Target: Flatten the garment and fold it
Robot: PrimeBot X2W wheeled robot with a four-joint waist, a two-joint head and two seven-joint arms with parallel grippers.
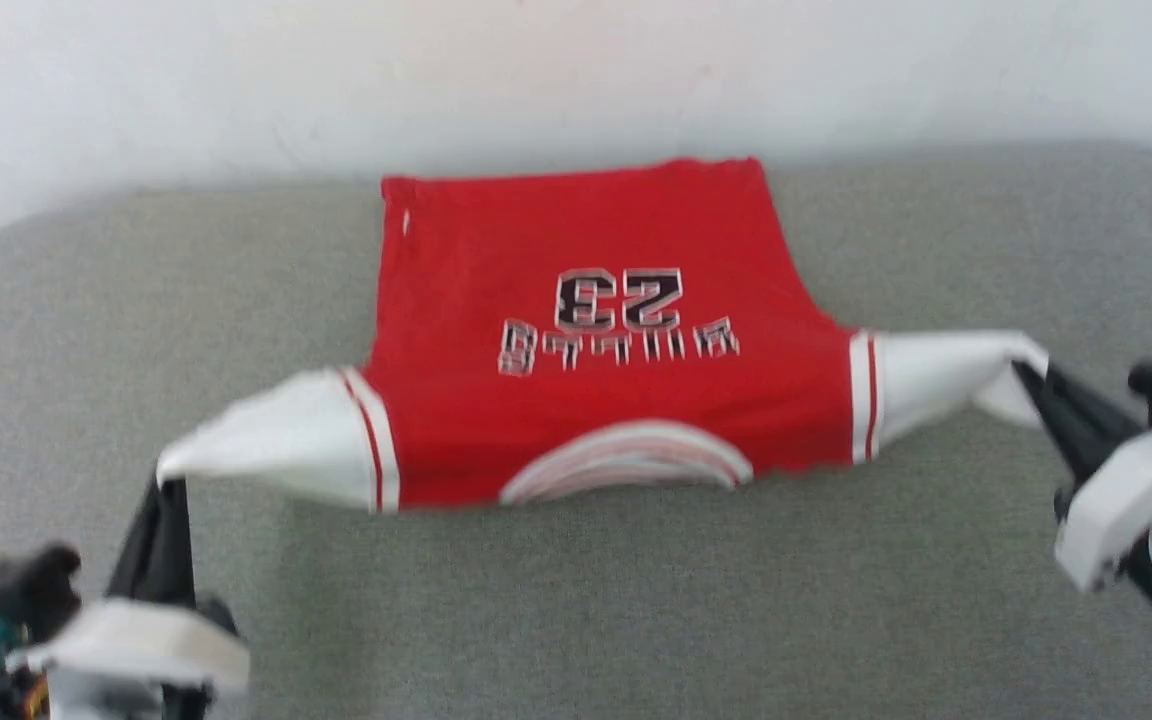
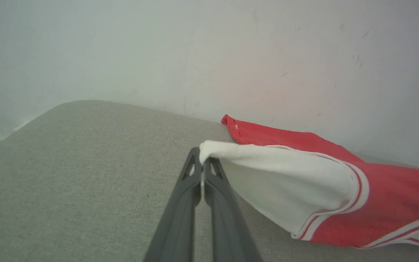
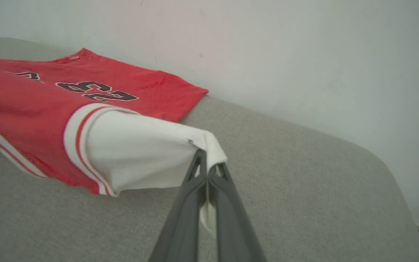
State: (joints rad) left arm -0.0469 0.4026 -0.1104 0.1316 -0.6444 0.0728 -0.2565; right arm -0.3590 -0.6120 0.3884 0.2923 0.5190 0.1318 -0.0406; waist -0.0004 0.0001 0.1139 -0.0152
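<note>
The garment (image 1: 586,400), a red jersey with white sleeves and black number 23, is stretched across the grey surface, lettering side up, collar toward me. Its hem lies flat near the wall; the collar end and sleeves are lifted off the surface. My left gripper (image 1: 171,485) is shut on the tip of the white sleeve at the lower left, seen up close as the left gripper (image 2: 203,160) pinching the sleeve (image 2: 286,182). My right gripper (image 1: 1021,368) is shut on the other sleeve's end at the right; the right gripper (image 3: 207,163) shows white cloth (image 3: 140,156) hanging between its fingers.
The grey padded surface (image 1: 586,620) has rounded corners at the far left and far right. A pale wall (image 1: 576,70) rises right behind the jersey's hem. Open grey surface lies in front of the collar.
</note>
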